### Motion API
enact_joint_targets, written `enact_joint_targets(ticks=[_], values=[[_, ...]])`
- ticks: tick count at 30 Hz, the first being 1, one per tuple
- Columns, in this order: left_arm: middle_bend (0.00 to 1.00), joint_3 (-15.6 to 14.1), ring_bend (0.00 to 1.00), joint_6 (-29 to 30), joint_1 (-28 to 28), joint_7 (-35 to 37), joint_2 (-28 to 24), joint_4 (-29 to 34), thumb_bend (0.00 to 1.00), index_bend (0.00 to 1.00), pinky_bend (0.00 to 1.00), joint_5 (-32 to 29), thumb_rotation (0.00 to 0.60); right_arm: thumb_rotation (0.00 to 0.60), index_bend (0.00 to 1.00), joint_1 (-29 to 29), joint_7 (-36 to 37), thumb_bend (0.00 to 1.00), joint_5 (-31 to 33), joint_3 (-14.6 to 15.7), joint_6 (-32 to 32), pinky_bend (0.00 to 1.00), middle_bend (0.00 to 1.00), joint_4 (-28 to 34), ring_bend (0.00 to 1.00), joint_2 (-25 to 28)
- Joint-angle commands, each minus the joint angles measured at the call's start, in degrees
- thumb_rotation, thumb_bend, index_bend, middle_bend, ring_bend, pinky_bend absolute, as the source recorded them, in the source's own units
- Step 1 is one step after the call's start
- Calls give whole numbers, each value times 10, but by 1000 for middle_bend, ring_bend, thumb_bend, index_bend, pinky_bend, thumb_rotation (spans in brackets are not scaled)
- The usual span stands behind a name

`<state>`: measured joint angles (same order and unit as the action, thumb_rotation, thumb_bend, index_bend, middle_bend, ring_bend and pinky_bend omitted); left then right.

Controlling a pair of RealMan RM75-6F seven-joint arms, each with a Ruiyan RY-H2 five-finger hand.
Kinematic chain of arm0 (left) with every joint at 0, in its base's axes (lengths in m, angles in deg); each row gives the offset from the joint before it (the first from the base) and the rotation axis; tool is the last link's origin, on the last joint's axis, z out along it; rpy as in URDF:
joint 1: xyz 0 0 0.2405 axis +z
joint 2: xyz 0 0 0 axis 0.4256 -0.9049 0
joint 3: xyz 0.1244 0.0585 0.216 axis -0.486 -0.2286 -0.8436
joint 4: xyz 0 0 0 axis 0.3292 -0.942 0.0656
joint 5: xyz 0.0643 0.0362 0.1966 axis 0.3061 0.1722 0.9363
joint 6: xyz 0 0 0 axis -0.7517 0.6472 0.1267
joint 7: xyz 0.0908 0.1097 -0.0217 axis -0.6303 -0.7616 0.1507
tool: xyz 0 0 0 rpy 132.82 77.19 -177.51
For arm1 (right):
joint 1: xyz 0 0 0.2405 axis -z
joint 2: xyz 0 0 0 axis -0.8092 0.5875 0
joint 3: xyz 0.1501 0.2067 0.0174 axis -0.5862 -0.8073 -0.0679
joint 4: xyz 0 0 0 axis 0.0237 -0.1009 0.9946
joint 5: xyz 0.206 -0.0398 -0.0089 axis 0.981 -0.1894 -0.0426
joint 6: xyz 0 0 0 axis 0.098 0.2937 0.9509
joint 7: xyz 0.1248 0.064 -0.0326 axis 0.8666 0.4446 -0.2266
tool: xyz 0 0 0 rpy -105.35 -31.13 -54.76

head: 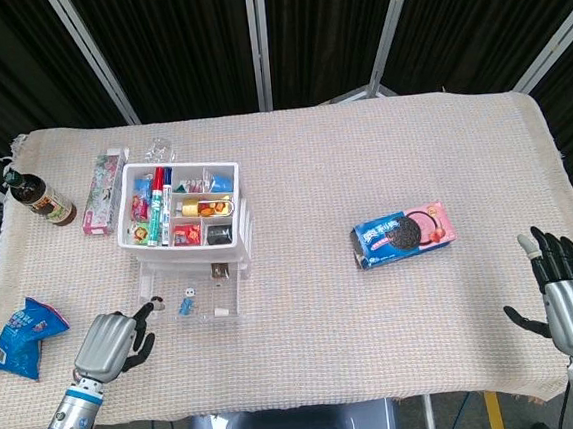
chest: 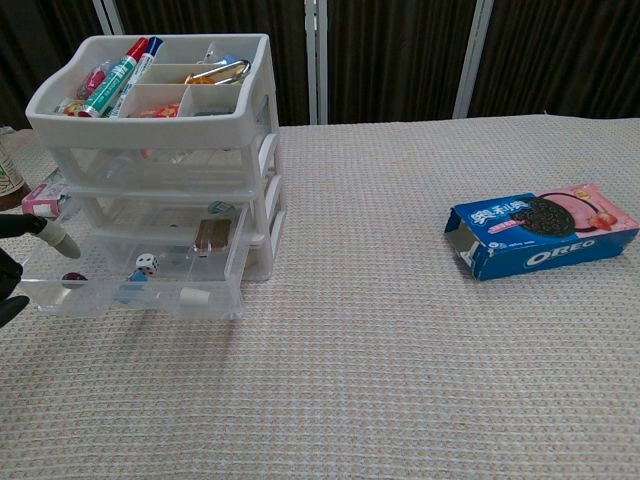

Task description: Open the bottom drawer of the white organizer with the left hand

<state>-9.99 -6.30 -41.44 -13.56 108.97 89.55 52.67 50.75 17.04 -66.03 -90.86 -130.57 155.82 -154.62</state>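
Note:
The white organizer stands at the left of the table, its top tray full of pens and small items. Its clear bottom drawer is pulled out toward me. Inside lie a die, a small blue figure and other small bits. My left hand sits just left of the drawer's front left corner with its fingers apart. One fingertip reaches the drawer's left wall, and the hand grips nothing. My right hand hovers at the table's front right with its fingers spread, holding nothing.
An Oreo box lies right of centre. A brown bottle and a pink box stand left of the organizer. A blue snack bag lies by the front left edge, beside my left hand.

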Motion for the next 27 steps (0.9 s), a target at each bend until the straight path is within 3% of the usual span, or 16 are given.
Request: enact_joint_targets(ticks=[1, 6, 11, 18, 23, 27], values=[[763, 5, 788, 12, 3, 1, -3, 2, 422, 239, 594, 8, 600, 600, 0, 0, 0, 20, 0, 0, 0, 0, 0, 0, 0, 0], [772, 19, 789, 40, 4, -27, -14, 10, 287, 243, 595, 31, 600, 600, 0, -1, -2, 20, 0, 0, 1, 0, 0, 0, 0, -1], [827, 37, 814, 44, -11, -64, -29, 22, 225, 280, 633, 51, 600, 600, 0, 0, -3, 20, 0, 0, 1, 0, 0, 0, 0, -2], [958, 63, 912, 10, -52, -118, -47, 13, 198, 410, 774, 71, 600, 600, 0, -1, -1, 20, 1, 0, 1, 0, 0, 0, 0, -1], [998, 74, 941, -12, -77, -135, -40, -10, 194, 437, 810, 80, 600, 600, 0, -1, 0, 20, 0, 0, 2, 0, 0, 0, 0, -1], [1000, 77, 943, -66, -104, -160, -44, -15, 167, 437, 811, 60, 600, 600, 0, -1, 0, 20, 1, 0, 2, 0, 0, 0, 0, -1]])
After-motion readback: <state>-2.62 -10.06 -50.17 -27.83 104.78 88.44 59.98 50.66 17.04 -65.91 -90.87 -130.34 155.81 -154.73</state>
